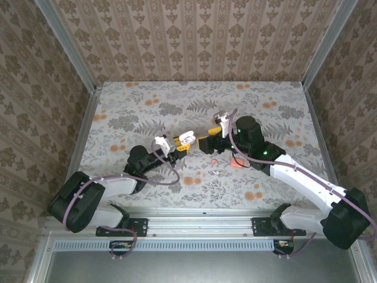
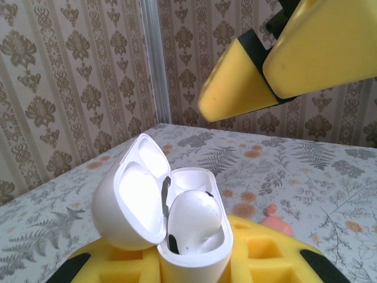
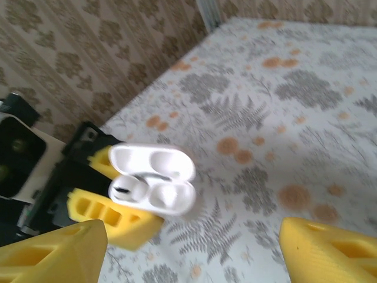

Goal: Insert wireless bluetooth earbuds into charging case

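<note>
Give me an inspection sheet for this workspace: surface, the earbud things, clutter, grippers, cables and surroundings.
Surface: floral table cover, flat, no spills.
Job's things: white charging case held off the table with its lid open and one white earbud seated inside. A coral-pink piece lies on the table beyond it.
Clutter: a larger coral-pink item under the right arm and a small white item on the table.
Grippers: left gripper is shut on the charging case. The right gripper is open and empty, facing the case.
Cables: purple cables run along both arms, and the left one loops onto the table.
Surroundings: patterned walls on three sides, with metal frame posts at the corners.
</note>
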Tool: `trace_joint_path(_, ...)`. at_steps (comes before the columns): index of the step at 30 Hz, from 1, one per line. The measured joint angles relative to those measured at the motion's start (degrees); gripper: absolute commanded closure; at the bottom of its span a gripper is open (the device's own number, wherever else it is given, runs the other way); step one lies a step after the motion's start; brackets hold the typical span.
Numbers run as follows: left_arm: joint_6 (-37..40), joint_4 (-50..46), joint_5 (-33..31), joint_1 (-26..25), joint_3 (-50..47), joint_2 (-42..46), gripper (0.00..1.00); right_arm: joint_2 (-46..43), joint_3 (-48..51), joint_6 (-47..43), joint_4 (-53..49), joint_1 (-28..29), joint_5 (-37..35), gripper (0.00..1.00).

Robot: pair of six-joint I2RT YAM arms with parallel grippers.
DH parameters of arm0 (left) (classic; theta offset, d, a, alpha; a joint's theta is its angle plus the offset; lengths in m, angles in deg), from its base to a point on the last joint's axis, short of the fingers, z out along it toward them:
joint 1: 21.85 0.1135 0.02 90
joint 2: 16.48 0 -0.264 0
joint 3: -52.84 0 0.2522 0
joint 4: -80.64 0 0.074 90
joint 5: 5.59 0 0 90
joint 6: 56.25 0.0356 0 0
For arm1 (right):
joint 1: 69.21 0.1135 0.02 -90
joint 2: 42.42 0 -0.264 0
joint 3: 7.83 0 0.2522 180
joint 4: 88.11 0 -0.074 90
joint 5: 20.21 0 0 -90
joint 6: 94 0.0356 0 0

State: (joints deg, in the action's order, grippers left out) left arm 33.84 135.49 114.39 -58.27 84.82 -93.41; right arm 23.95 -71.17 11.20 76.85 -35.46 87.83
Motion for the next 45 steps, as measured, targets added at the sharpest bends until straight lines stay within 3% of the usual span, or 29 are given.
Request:
trace_joint_path(9, 0.92, -0.07, 0.00, -0.31, -3.78, -0.26, 0.90, -0.61, -0.11, 2.86, -17.16, -1.64, -2.56, 0.23)
trace_joint_path(13, 1.11, -0.07, -0.55, -0.31, -5.09, -0.26, 0.90, 0.31, -0.98, 4.98, -22.84, -1.99, -2.69, 0.28)
trace_joint_path(24, 2.58, -6.12, -4.74, -0.35, -7.45, 4.50, 0.90, 3.02, -1.88, 20.06, -31.28, -3.52, -0.07, 0.28)
trace_joint_path(32, 5.25, -14.21, -8.46, -0.37, -7.80, 11.87, 0.90, 1.81, -3.21, 38.49, -35.65, -4.72, -4.66, 0.28)
trace_joint_path(40, 9.01, -23.78, -11.17, -0.37, -8.20, 20.65, 0.90, 0.33, 2.36, 67.91, -33.29, -5.20, -7.37, 0.42)
trace_joint_path(45, 10.32, -26.86, -12.04, -0.37, -8.52, 23.34, 0.90, 0.83, 3.45, 81.00, -34.97, -2.49, -9.81, 0.43)
